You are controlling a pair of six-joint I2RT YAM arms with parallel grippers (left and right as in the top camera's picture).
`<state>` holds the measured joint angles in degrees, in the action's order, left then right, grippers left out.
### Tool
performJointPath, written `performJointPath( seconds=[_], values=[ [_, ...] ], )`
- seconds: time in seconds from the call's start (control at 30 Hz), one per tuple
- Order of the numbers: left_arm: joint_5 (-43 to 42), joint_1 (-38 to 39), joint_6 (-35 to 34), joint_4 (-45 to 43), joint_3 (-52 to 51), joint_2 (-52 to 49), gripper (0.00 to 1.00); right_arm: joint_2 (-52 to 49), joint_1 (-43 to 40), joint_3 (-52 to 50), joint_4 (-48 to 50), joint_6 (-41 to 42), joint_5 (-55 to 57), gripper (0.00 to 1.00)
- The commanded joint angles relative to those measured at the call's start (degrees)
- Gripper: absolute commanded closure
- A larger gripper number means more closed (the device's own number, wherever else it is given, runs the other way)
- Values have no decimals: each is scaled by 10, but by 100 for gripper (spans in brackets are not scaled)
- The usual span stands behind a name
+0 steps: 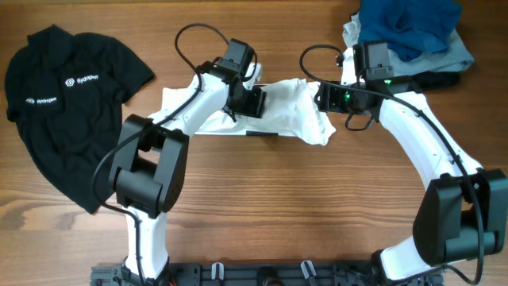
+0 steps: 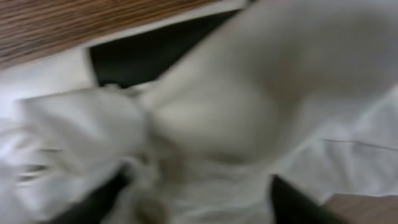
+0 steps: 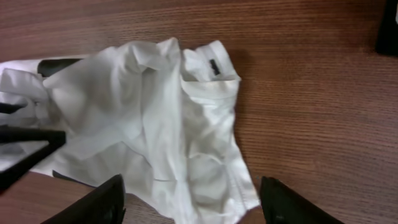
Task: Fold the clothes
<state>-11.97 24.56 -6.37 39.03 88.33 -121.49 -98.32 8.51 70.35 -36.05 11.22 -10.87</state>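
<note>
Crumpled white T-shirt [image 1: 298, 107] on the bench [image 1: 317, 206] between the arms. Left gripper [image 1: 250, 103] down over its middle, jaws spread wide around bunched cloth. Right gripper [image 3: 193, 196] above its right edge, jaws wide, holding nothing.

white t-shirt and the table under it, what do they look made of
white t-shirt: looks like a soft, thin, matte knit, probably cotton jersey. It crumples into loose folds and its hems are stitched.
table: solid wood or a wood-look laminate with a low sheen. Brown grain lines run across it, but the look doesn't settle which.
</note>
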Motion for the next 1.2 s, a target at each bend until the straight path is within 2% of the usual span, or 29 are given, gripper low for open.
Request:
performJointPath(
  seconds=[0.0, 0.17, 0.33, 0.63, 0.67, 0.83, 1.03, 1.17],
  values=[
    [18, -13, -3, 11, -2, 0, 0, -7, -1, 5, -2, -6, 6, 23],
    [28, -32, -3, 53, 43, 69, 0, -12, -1, 5, -2, -6, 5, 18],
    [28, -32, -3, 57, 50, 145, 0, -43, -1, 5, 7, -6, -32, 17],
    [30, -59, -21, 61, 51, 206, 0, -108, -1, 5, 47, -6, -73, 15],
    [31, -68, -28, 68, 51, 215, 0, -117, -1, 5, 53, -5, -73, 11],
    [31, -105, -31, 129, 51, 235, 0, -159, -1, 5, 64, 14, -76, 7],
    [33, -147, -31, 209, 50, 233, 0, -203, 1, 5, 98, 14, -181, 7],
    [33, -159, -31, 223, 50, 233, 0, -218, 3, 5, 105, 14, -254, 10]
  ],
)
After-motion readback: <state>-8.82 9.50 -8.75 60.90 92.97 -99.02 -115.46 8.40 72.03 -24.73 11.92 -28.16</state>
